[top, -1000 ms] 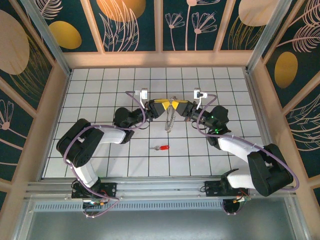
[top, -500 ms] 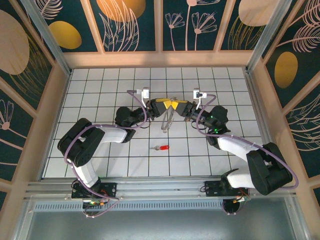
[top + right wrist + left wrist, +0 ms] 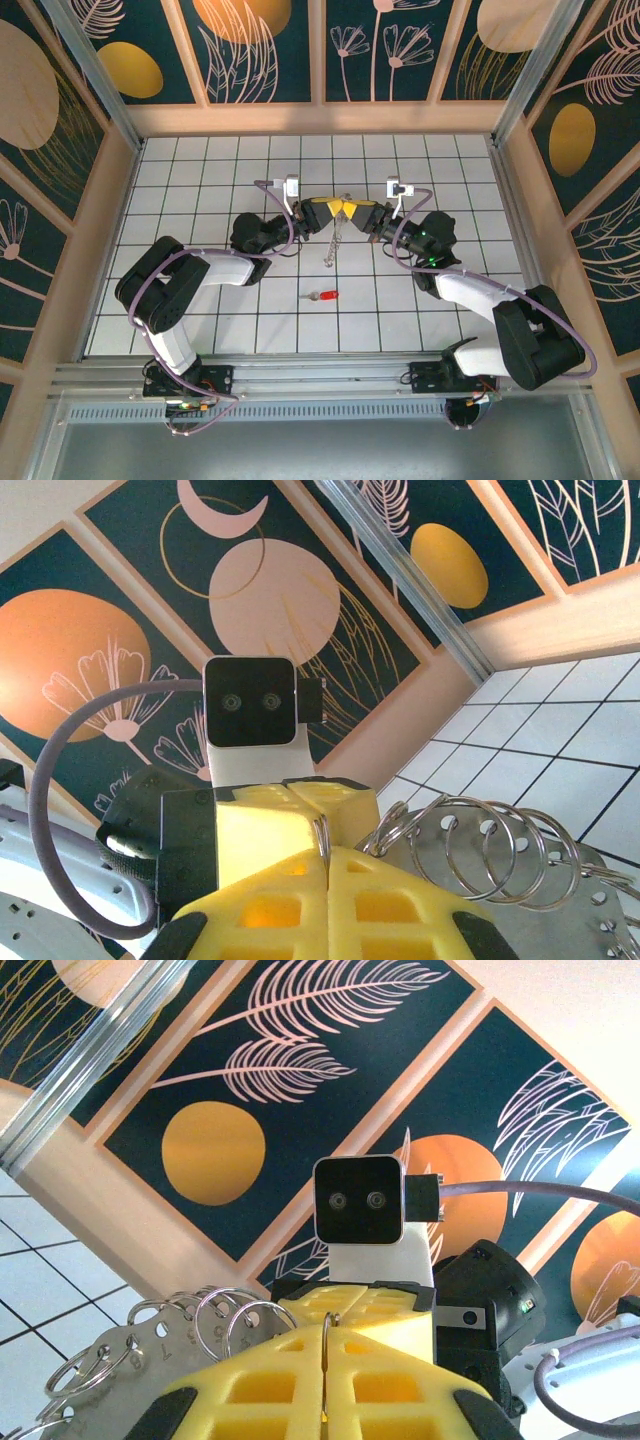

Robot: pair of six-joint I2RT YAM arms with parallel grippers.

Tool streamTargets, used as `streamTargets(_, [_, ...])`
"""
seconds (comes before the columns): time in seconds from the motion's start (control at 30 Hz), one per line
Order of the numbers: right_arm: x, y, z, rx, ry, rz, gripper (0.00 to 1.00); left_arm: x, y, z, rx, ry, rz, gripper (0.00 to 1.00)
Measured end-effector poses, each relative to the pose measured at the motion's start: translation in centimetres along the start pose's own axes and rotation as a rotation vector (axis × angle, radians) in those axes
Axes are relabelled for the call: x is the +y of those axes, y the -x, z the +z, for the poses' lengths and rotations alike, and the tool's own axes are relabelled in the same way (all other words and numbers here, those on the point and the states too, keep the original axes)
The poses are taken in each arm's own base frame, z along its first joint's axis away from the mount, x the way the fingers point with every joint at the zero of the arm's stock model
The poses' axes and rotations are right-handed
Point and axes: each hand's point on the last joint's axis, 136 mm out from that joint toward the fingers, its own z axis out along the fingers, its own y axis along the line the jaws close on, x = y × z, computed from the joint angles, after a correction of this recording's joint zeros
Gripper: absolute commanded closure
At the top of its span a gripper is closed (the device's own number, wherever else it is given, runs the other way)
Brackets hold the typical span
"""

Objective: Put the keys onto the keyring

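A small screwdriver, red-and-grey-handled with a thin shaft, lies flat on the tiled floor in front of both arms. Above it the keyring (image 3: 334, 240) dangles between the two grippers, which meet tip to tip. My left gripper (image 3: 325, 209) is shut, and its yellow pads (image 3: 270, 1390) pinch the thin wire of the keyring (image 3: 325, 1335). My right gripper (image 3: 358, 211) is shut on the same keyring (image 3: 321, 832) from the other side. Several small split rings (image 3: 480, 845) and a punched metal plate (image 3: 95, 1385) hang off the loop.
The white tiled floor (image 3: 200, 180) is walled by wooden rails and patterned panels (image 3: 260, 50) at the back and sides. The left arm's elbow (image 3: 150, 290) and the right arm's elbow (image 3: 535, 340) bulge out toward the side walls.
The left gripper has closed on the keyring wire. The hanging part of the keyring has swung slightly left. The screwdriver has stayed where it was.
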Motion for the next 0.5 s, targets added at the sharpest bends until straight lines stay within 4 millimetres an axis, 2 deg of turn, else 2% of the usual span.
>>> streamTargets(0.13, [-0.13, 0.00, 0.00, -0.001, -0.006, 0.000, 1.00, 0.23, -0.03, 0.15, 0.006, 0.009, 0.011, 0.91])
streamTargets(0.27, [-0.42, 0.15, 0.06, -0.007, -0.021, 0.005, 1.00, 0.55, 0.06, 0.35, 0.008, 0.023, 0.029, 1.00])
streamTargets(0.5, [-0.81, 0.16, 0.08, -0.009, -0.040, 0.007, 1.00, 0.91, 0.04, 0.48, 0.018, 0.045, 0.053, 1.00])
